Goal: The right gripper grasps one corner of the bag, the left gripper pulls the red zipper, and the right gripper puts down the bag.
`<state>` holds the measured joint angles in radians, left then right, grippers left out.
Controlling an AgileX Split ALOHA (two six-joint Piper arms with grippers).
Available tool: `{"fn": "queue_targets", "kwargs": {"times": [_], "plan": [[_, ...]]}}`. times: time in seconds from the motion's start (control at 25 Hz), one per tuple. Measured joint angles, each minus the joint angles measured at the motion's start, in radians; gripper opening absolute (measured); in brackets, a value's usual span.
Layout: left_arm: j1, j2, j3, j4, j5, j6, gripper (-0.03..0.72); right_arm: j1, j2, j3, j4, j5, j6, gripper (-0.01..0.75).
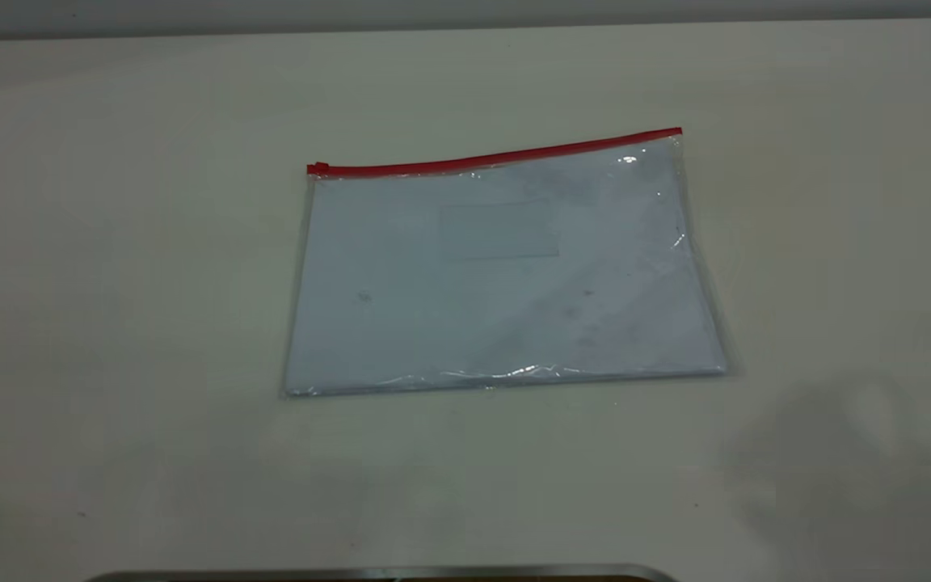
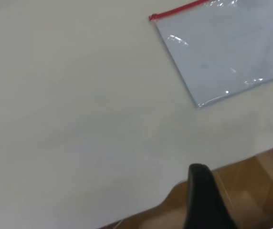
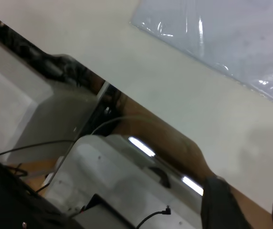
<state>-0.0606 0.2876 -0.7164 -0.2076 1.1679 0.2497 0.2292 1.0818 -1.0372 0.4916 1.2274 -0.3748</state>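
Table: we see a pale, matte top (image 1: 150,283).
Floor: we see brown past its edge (image 2: 251,176).

The bag (image 1: 506,283) lies flat on the worktop (image 1: 110,283), a clear, shiny plastic pouch with white sheets inside and a faint rectangular label pocket (image 1: 499,230) near its upper middle. The red zipper (image 1: 498,158) runs along its whole far long edge, rising slightly toward the exterior view's right. A small red slider (image 1: 318,169) sits at the zipper's left end. The right red-edged corner (image 1: 678,134) rests on the worktop. Glints mark the crinkled near edge.
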Motion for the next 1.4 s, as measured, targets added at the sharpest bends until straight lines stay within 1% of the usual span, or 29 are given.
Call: {"fn": "queue_targets", "kwargs": {"times": [0.28,0.4,0.48,0.64,0.72,0.8,0.88,1.0,1.4], "plan": [[0.000,-0.092,0.140,0.009,0.000,-0.041,0.475,0.000,-0.425,0.158,-0.086,0.008,0.048,0.313],[0.000,-0.100,0.184,0.024,0.000,-0.048,0.475,0.000,-0.605,0.221,-0.181,0.008,0.106,0.320],[0.000,-0.103,0.191,0.040,0.000,-0.057,0.475,0.000,-0.714,0.274,-0.265,0.008,0.158,0.342],[0.000,-0.104,0.194,0.070,-0.005,-0.065,0.475,0.000,-0.851,0.389,-0.409,0.008,0.235,0.420],[0.000,-0.104,0.206,0.077,-0.007,-0.066,0.475,0.000,-0.879,0.451,-0.429,-0.008,0.250,0.443],[0.000,-0.104,0.225,0.080,-0.020,-0.069,0.475,0.000,-0.885,0.523,-0.431,-0.052,0.251,0.455],[0.000,-0.104,0.227,0.082,-0.025,-0.071,0.475,0.000,-0.884,0.554,-0.435,-0.084,0.262,0.457],[0.000,-0.104,0.228,0.081,-0.027,-0.072,0.475,0.000,-0.885,0.556,-0.443,-0.102,0.270,0.457],[0.000,-0.104,0.228,0.077,-0.030,-0.072,0.475,0.000,-0.885,0.556,-0.447,-0.104,0.270,0.458]]}}
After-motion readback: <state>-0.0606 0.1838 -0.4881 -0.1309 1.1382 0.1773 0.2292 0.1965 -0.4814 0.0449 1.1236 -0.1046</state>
